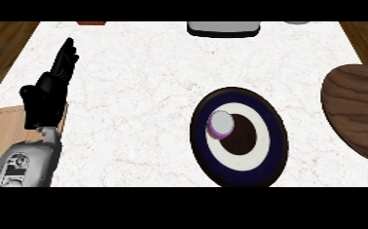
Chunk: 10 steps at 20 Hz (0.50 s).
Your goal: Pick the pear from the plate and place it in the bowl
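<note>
It looked like a kitchen: a white marbled tabletop (144, 77) with wooden edging carried a dark-rimmed bowl (273, 140) and a wooden plate (348, 106) beside it.

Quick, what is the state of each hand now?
Left hand: open, fingers straight, holding nothing, at the view's left.
Right hand: not in view.

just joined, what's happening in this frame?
Nothing is being handled yet. The left robot hand rests open at the left side of the counter, fingers up, holding nothing. The right robot hand isn't in view. A pale, purple-edged item sits in the dark-rimmed bowl. A brown wooden plate shows at the right edge, partly cut off. The pick hasn't started.
</note>
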Motion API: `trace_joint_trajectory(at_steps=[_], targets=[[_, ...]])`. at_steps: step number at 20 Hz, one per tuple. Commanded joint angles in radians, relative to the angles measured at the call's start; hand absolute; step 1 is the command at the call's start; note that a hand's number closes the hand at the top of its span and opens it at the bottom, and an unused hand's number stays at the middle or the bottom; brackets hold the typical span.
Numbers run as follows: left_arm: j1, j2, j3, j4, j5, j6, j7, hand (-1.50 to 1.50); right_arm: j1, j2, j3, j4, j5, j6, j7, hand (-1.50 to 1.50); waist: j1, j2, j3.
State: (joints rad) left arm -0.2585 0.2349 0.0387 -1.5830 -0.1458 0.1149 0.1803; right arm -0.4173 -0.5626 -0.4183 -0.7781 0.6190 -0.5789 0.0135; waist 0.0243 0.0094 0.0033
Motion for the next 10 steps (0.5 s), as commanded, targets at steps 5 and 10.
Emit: trace_joint_trajectory(at_steps=[5, 10], targets=[[0.006, -0.019, -0.018, -0.026, -0.003, -0.005, -0.007, 0.0, -0.114, -0.054, -0.143, 0.29, -0.203, 0.145, -0.331, -1.5, 0.016, 0.007, 0.003], [0.037, -0.035, -0.021, -0.008, -0.024, 0.014, -0.024, 0.0, -0.134, -0.074, -0.226, 0.36, -0.301, 0.195, -0.52, -1.5, 0.004, 0.002, 0.001]])
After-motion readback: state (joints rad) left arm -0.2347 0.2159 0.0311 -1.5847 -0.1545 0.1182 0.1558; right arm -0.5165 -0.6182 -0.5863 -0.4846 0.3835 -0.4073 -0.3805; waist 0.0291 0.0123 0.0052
